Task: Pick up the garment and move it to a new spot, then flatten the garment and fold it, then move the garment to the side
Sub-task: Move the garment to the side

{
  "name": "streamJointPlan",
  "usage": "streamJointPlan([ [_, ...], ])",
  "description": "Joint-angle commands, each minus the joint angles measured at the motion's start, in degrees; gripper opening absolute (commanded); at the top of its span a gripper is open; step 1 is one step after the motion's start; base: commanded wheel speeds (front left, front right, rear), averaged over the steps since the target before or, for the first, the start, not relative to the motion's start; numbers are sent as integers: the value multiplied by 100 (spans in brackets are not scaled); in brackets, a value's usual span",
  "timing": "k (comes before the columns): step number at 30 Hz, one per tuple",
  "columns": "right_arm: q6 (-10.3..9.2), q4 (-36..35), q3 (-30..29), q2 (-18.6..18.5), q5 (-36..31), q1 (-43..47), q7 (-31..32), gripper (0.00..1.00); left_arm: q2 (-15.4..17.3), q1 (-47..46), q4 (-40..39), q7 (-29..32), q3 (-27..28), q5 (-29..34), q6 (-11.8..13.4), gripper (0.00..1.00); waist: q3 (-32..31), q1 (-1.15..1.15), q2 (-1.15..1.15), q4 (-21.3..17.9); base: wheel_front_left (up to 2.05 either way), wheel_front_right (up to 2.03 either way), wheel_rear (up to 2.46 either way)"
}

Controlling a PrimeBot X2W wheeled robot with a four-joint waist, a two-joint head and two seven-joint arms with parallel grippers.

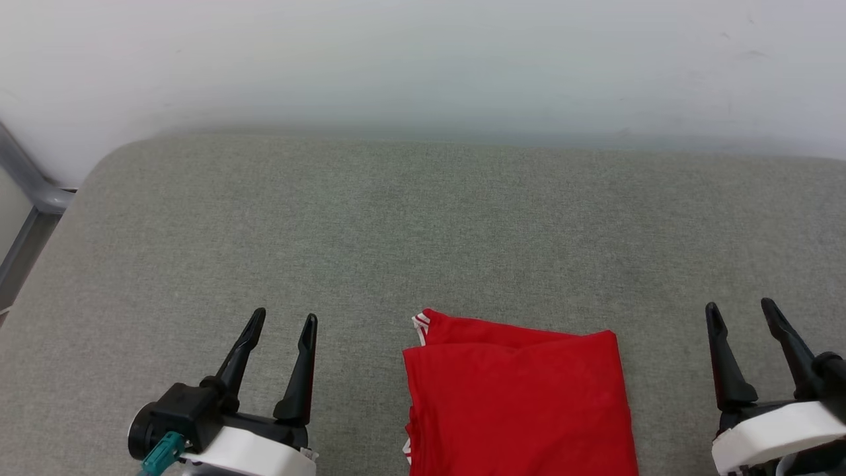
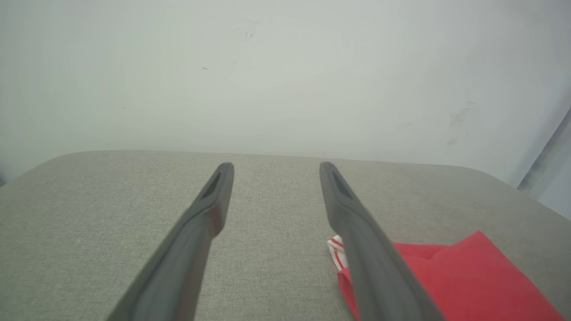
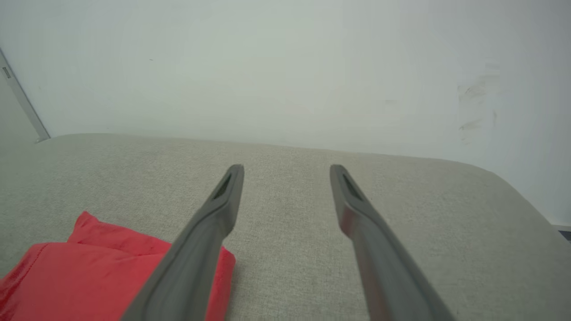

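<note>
The garment (image 1: 519, 400) lies folded into a neat red rectangle on the grey cushion, low in the head view and a little right of centre, with a bit of red-and-white striped trim at its far left corner. My left gripper (image 1: 283, 320) stands open to its left, apart from it. My right gripper (image 1: 741, 309) stands open to its right, also apart. In the left wrist view the garment (image 2: 459, 276) shows at the lower right beside my open left gripper (image 2: 274, 167). In the right wrist view the garment (image 3: 89, 272) lies at the lower left of my open right gripper (image 3: 285, 168).
The grey fabric cushion (image 1: 396, 231) stretches wide, ending at a white wall (image 1: 423, 59) behind. A grey metal frame (image 1: 30, 185) runs along the cushion's left edge.
</note>
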Motion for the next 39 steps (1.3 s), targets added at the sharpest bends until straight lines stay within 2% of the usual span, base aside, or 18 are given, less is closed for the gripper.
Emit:
streamJointPlan([
  [1, -5, 11, -5, 45, 138, 10, 89, 100, -22, -25, 6, -12, 26, 27, -24, 100, 28, 0, 0, -4, 0, 0, 0],
  [5, -5, -46, 179, -67, 311, 29, 686, 100, -30, -72, 25, -12, 29, 41, -28, 100, 114, 0, 0, -5, 0, 0, 0],
  [13, -5, -55, 698, -319, 763, 32, 2619, 100, -19, -252, 36, -12, -98, -5, -34, 100, 383, 0, 0, 63, 0, 0, 0],
  [19, -4, 149, 836, -198, 948, -95, 3839, 100, 10, -433, 56, -12, -228, -39, -35, 100, 608, 0, 0, 217, 0, 0, 0],
  [29, -4, 704, 855, 8, 629, -372, 4718, 100, 7, -642, 127, -12, -361, -42, -36, 100, 907, 0, 0, 489, 0, 0, 0],
  [34, 5, 1072, 1093, 86, 779, -358, 5016, 100, -1, -691, 146, -12, -399, -55, -36, 100, 975, 0, 0, 559, 0, 0, 0],
  [36, 5, 1171, 1201, 27, 748, -384, 4984, 0, 16, -712, 170, -12, -424, -54, -36, 100, 982, 0, 0, 572, 0, 0, 0],
  [39, 1, 1207, 1225, -82, 702, -478, 4785, 0, 51, -715, 197, -12, -475, -39, -36, 100, 958, 0, 0, 558, 0, 0, 0],
])
